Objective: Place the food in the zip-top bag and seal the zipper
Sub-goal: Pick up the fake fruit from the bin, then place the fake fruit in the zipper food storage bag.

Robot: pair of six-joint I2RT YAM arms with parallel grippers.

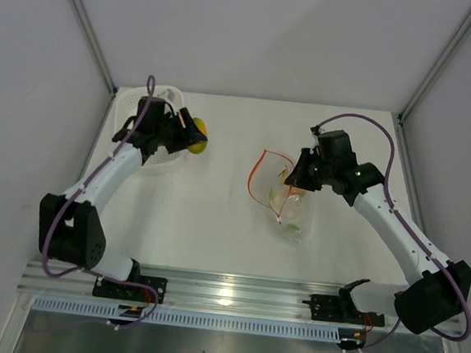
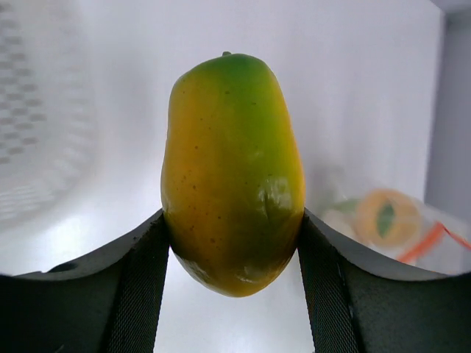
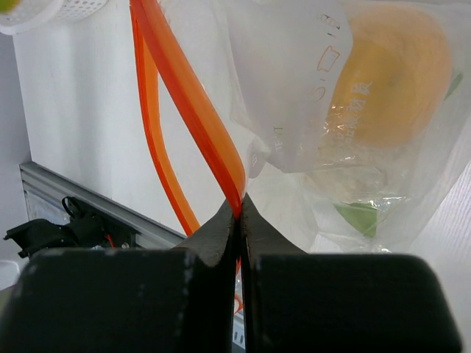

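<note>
My left gripper (image 1: 188, 136) is shut on a yellow-green fruit (image 2: 232, 173), held off the table just right of the white basket (image 1: 149, 103); the fruit also shows in the top view (image 1: 198, 134). The clear zip-top bag (image 1: 287, 199) lies mid-table with its orange-red zipper (image 1: 256, 178) mouth gaping open toward the left. My right gripper (image 1: 300, 179) is shut on the zipper strip (image 3: 193, 110) at the bag's upper right edge. Inside the bag (image 3: 309, 110) lie an orange round fruit (image 3: 397, 81) and a pale piece with green (image 3: 360, 217).
The white mesh basket stands at the back left corner, seen blurred in the left wrist view (image 2: 37, 125). An aluminium rail (image 1: 233, 296) runs along the table's near edge. Grey walls close in the table on the left, back and right.
</note>
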